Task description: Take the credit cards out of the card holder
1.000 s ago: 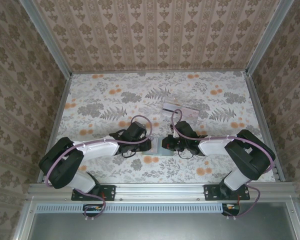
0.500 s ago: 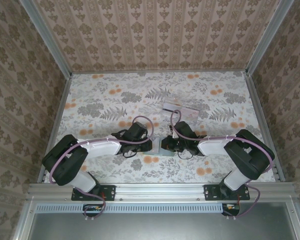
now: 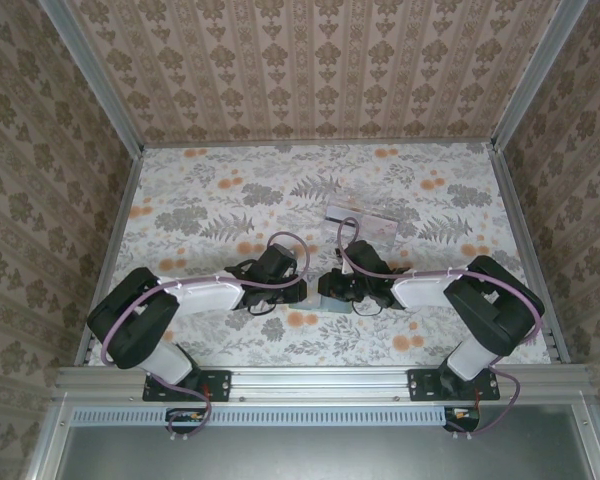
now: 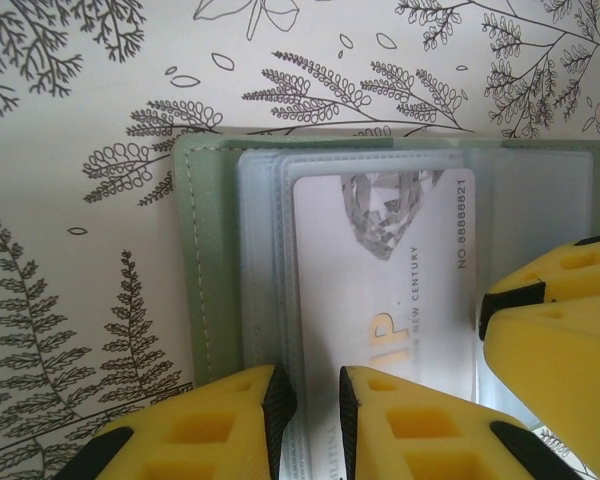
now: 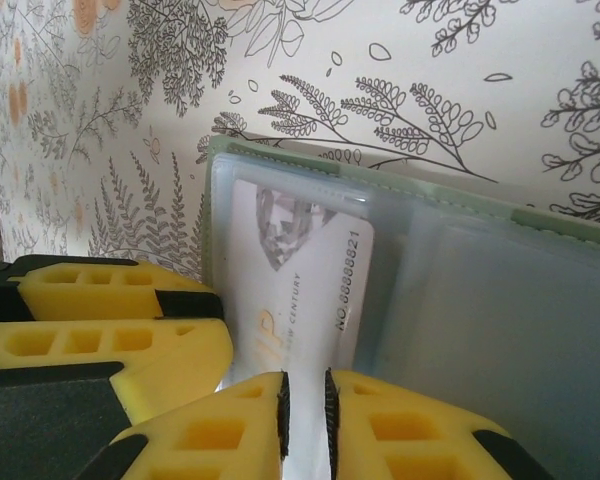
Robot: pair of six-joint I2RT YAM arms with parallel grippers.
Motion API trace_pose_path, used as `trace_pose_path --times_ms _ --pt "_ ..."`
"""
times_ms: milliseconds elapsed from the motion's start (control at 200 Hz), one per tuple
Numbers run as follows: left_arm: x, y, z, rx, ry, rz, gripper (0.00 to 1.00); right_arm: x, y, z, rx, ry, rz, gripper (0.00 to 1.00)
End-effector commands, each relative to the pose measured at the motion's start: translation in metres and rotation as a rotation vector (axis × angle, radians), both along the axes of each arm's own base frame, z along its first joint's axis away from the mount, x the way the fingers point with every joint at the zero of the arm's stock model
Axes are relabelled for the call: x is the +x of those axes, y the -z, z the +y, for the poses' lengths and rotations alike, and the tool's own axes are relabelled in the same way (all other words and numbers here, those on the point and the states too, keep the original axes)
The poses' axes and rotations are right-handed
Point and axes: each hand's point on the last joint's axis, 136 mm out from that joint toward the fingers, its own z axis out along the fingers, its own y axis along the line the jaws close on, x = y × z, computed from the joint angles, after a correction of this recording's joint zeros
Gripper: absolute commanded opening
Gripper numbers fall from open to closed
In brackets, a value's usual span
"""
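The card holder [image 4: 206, 290] [image 3: 321, 305] lies open on the floral table between both arms, with a grey-green cover and clear sleeves [image 5: 480, 300]. A white credit card [image 4: 380, 290] with a diamond print and "VIP" lettering lies on its panel [image 5: 300, 270]. My left gripper [image 4: 315, 415] sits at the holder's near edge, jaws slightly apart over the sleeve edges. My right gripper [image 5: 305, 415] stands over the card's near end with a narrow gap, the card showing between its jaws. The right gripper's fingers [image 4: 560, 340] reach in at the card's right side. The left gripper's fingers [image 5: 110, 340] lie close beside the holder's left edge.
A clear tray [image 3: 360, 218] holding pale cards lies further back, right of centre. Patterned walls and a metal frame [image 3: 520, 250] close in the table on three sides. Both wrists [image 3: 270, 270] nearly meet over the holder.
The right gripper's jaws have parted a little. The right wrist has drifted slightly left over the holder. The holder and card stay where they were.
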Motion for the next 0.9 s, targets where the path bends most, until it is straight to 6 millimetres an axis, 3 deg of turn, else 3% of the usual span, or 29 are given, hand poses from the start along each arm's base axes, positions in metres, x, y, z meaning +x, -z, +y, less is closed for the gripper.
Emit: trace_pose_path --times_ms 0,325,590,770,895 --pt "-0.011 0.014 0.007 0.036 0.007 0.044 0.24 -0.002 0.011 -0.005 -0.051 0.016 0.021 0.21" --pt "-0.013 0.017 0.008 0.041 0.003 0.048 0.2 -0.004 0.021 -0.012 -0.093 0.033 0.052 0.22" --pt "-0.015 0.02 0.003 0.04 0.016 0.058 0.17 -0.002 0.011 0.007 0.021 -0.006 0.038 0.21" --pt "-0.016 0.021 0.004 0.05 0.014 0.059 0.16 -0.004 0.012 0.003 0.018 0.007 0.039 0.11" --pt "-0.015 0.021 0.007 0.067 0.006 0.058 0.14 -0.005 0.011 -0.003 0.012 0.02 0.031 0.11"
